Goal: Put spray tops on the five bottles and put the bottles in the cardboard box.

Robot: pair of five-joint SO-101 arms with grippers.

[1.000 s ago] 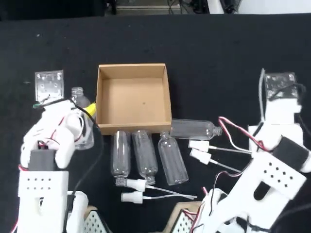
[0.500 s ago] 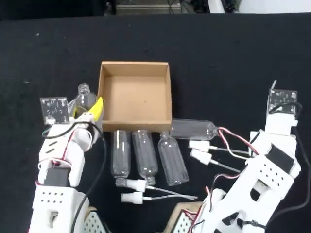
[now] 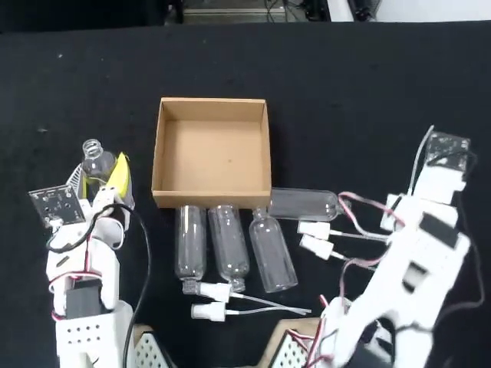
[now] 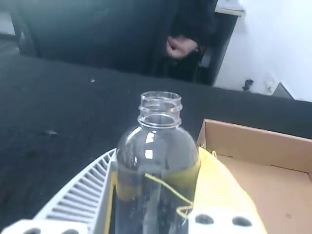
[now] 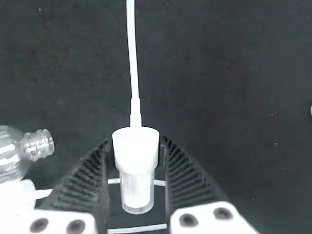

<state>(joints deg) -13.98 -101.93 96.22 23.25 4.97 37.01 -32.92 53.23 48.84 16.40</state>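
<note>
The left hand (image 4: 156, 200) pinches an upright bottle (image 4: 157, 146) with its neck open. The cardboard box (image 3: 211, 103) stands just beside this hand, on the side toward the right arm, with its floor bare. The right hand (image 5: 135, 153) is pressed together on a spray top (image 5: 135, 168), whose tube points away over open black counter (image 5: 234, 73). A lying bottle (image 5: 29, 148) is near this hand. Three more bottles (image 3: 228, 245) lie along the box wall.
</note>
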